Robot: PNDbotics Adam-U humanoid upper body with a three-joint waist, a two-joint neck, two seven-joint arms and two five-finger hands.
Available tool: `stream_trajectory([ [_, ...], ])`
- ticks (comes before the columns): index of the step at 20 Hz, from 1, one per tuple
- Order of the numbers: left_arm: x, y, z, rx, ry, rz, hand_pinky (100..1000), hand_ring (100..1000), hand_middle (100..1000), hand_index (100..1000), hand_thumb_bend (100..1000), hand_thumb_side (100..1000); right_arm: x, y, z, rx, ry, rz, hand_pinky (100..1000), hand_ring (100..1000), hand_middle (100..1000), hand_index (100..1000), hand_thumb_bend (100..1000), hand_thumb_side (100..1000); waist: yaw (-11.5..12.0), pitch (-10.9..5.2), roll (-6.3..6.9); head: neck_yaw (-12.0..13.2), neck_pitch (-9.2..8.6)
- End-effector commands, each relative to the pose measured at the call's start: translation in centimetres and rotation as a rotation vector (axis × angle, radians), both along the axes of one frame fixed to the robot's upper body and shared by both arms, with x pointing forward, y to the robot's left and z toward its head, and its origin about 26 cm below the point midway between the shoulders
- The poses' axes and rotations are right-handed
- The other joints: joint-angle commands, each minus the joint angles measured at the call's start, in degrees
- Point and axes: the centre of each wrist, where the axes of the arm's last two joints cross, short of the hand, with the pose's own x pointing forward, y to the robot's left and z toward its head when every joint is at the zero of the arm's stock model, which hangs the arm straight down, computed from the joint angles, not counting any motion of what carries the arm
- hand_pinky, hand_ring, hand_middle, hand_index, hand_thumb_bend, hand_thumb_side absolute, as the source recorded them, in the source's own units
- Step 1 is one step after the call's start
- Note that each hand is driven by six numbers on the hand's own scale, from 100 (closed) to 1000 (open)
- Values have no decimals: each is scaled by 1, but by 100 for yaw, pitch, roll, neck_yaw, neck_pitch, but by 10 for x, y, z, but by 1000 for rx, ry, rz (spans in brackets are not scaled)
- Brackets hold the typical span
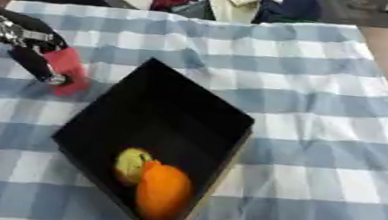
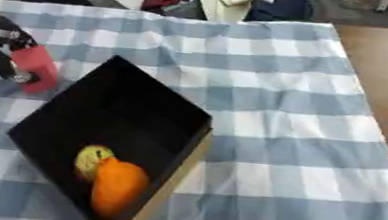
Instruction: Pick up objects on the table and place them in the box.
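I'm seeing the left hand [image 1: 29, 50] coming in at the far left, fingers curling round a red block [image 1: 67, 69], pinching it just above the blue-and-white checked cloth [image 1: 320, 118], right beside the box's far-left wall. Can't tell whether the block is touching the cloth. The black box [image 1: 180, 111] is sitting askew, centre-left. Inside it, at the near corner, a yellow-green fruit [image 1: 129, 164] is lying against an orange fruit [image 1: 163, 192]. Right hand isn't showing.

Both head eyes look obliquely down across the table, sharing the black box [image 1: 156, 129] on the checked tablecloth [image 1: 320, 118].
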Motion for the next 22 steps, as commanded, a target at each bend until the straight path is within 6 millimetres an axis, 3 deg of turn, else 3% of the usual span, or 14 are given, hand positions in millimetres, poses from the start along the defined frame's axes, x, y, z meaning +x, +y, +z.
stream_trajectory([
  [1,-5,2,15,5,-58,11,781,772,564,854,281,572,-6,-5,8,-6,-33,-8,940,873,773,888,100,1000,2,-137,9,22,-26],
  [4,-5,1,17,6,-64,8,762,756,539,839,235,551,-6,-6,7,-5,-33,-12,939,873,774,888,100,1000,-2,-155,12,18,-11],
  [5,-6,1,19,5,-68,5,745,736,515,822,163,540,-6,-6,7,-3,-33,-13,939,874,774,888,100,1000,-2,-165,14,17,0],
  [8,-8,-1,27,6,-92,-3,718,705,490,803,104,505,-6,-6,5,0,-29,-14,939,874,773,888,100,1000,8,-194,18,17,28],
  [14,-20,-21,51,-61,-197,-105,632,635,446,755,100,418,-6,-5,4,8,-25,-12,939,874,773,887,100,1000,60,-253,-1,-108,104],
  [18,-45,-48,69,-82,-278,-241,607,614,433,738,100,383,-7,-6,3,9,-24,-17,939,874,773,887,100,1000,100,-264,-9,-175,130],
  [22,-83,-82,76,-48,-338,-408,587,595,417,723,100,380,-7,-6,3,8,-23,-15,939,874,773,887,100,1000,133,-270,-11,-212,132],
])
